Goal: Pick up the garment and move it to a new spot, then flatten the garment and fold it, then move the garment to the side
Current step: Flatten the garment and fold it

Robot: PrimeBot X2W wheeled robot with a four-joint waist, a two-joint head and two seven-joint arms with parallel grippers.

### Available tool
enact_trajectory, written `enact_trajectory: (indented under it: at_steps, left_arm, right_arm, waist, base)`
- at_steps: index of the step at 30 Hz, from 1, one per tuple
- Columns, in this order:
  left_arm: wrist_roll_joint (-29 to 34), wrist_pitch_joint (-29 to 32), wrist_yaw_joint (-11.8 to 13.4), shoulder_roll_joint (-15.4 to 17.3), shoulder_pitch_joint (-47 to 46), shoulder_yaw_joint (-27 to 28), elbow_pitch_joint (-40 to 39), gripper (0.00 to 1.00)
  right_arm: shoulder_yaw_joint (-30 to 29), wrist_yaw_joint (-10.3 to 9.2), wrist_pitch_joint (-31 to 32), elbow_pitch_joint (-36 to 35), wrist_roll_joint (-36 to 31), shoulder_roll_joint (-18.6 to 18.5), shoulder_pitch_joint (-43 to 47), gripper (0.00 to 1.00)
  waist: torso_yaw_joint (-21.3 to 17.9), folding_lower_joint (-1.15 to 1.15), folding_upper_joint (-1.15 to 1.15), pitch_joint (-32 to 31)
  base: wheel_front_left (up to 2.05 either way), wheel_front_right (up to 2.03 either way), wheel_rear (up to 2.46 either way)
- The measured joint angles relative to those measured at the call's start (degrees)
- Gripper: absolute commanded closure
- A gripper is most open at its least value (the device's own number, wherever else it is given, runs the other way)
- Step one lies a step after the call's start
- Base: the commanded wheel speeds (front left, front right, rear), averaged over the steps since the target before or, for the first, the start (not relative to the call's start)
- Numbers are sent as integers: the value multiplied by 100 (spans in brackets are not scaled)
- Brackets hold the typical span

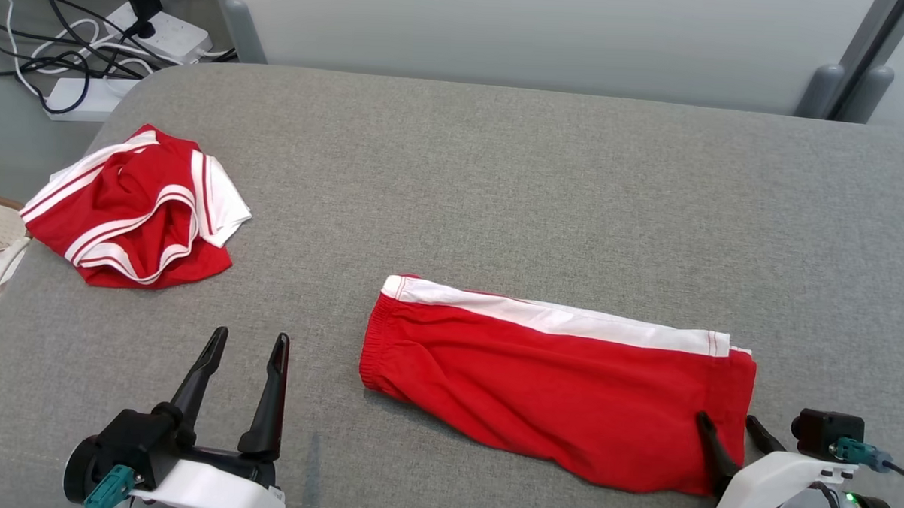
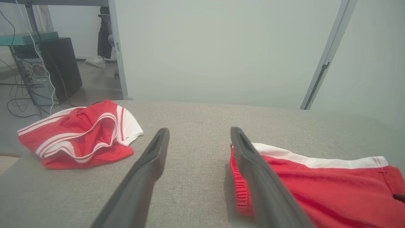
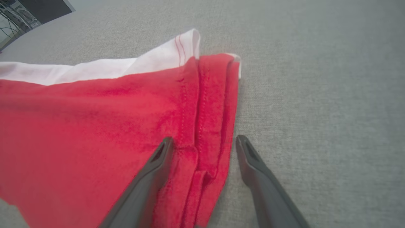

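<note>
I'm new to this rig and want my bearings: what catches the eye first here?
Red shorts with a white stripe lie flat on the grey table, right of centre. A second red garment sits crumpled at the far left. The right jaws stand open astride the shorts' hem.

Flat red garment [image 1: 552, 393] on grey surface [image 1: 500, 173]

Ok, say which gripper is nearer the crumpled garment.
Left. The left gripper sits apart, near the crumpled garment; the right gripper straddles the hem of the flat shorts, farther off.
</note>
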Motion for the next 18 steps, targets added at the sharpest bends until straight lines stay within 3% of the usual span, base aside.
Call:
enact_trajectory:
  at_steps: [1,2,3,4,12,18]
  left_arm:
    - [32,0,-18,-11,-2,12,26,0]
    - [53,0,-46,-19,-3,19,56,0]
    - [81,0,-48,-31,-4,30,70,0]
    - [91,0,-58,-51,-7,46,77,0]
    - [185,0,-197,-157,-52,185,177,0]
    - [240,0,-260,-223,-54,275,219,0]
  right_arm:
    - [27,0,-1,55,36,-3,-43,37]
    - [41,0,-2,100,65,-12,-83,37]
    - [56,0,-3,127,88,-32,-110,57]
    - [78,0,-10,156,110,-52,-139,100]
    - [141,22,-158,310,367,-127,-220,100]
    - [-240,22,-207,414,449,-382,-218,100]
  waist:
    - [16,0,0,9]
    - [32,0,0,17]
    - [46,0,0,26]
    - [56,0,0,34]
    - [38,0,0,51]
    - [-39,0,0,58]
  base:
    - [0,0,0]
    - [0,0,0]
    - [0,0,0]
    - [0,0,0]
    - [0,0,0]
    - [0,0,0]
